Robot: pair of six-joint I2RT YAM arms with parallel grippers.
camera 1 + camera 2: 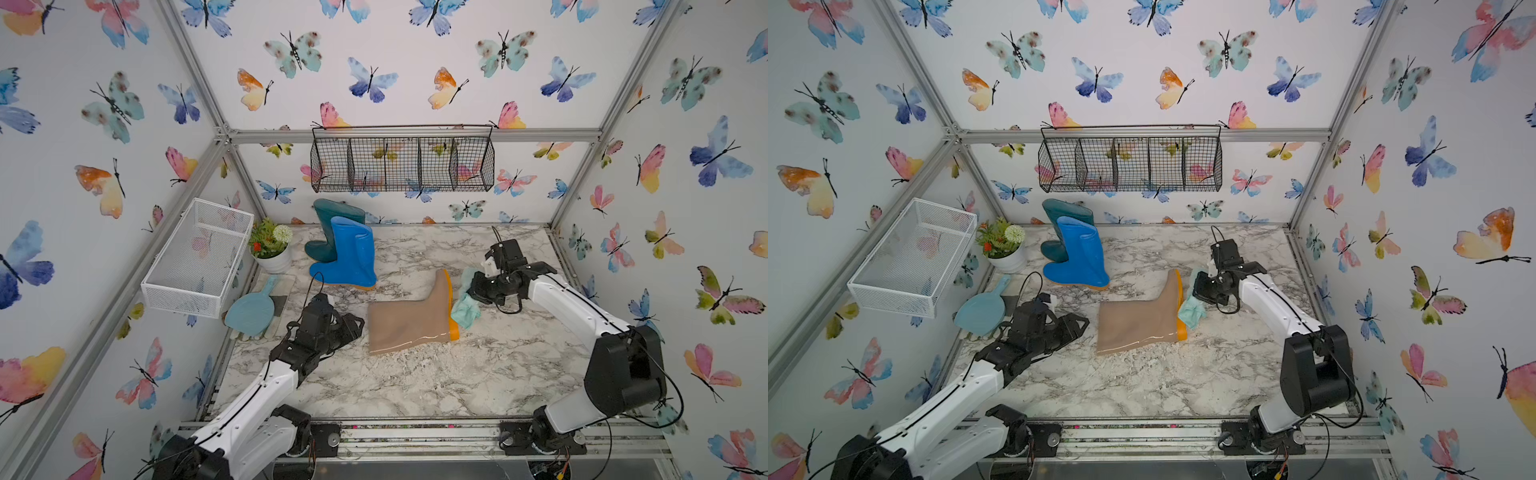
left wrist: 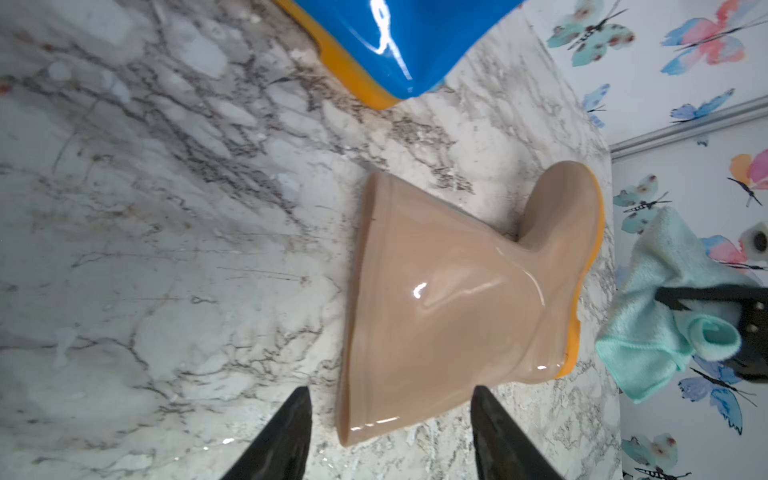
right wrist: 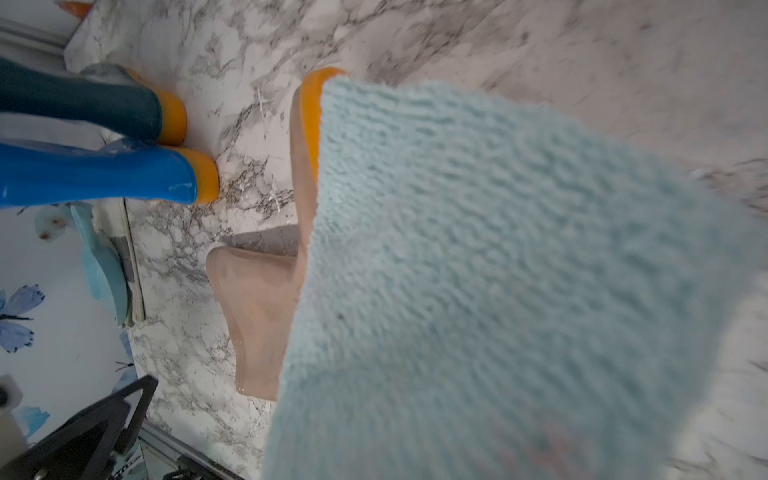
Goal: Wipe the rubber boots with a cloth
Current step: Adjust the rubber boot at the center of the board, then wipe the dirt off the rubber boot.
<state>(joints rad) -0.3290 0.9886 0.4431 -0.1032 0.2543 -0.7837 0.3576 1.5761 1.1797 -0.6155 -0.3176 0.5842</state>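
The beige boot [image 1: 409, 322] lies on its side, shaft mouth just beside the left gripper [image 1: 355, 326], jaws spread and empty. The right gripper [image 1: 471, 291] is pinching the cloth [image 1: 465, 309] just beside its sole.

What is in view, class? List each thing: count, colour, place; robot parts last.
blue boot: one, blue, upright, back left
teal boot: one, teal, upright behind it
beige boot: one, beige, lying sideways, centre
cloth: one, aqua, at beige boot's sole
scoop: one, light blue, left edge
potted plant: one, white pot, back left
mesh basket: one, white, left wall
wire basket: one, black, back wall
table: one, marbled, underneath
left claw: one, black, open, near beige boot
right claw: one, black, shut on cloth
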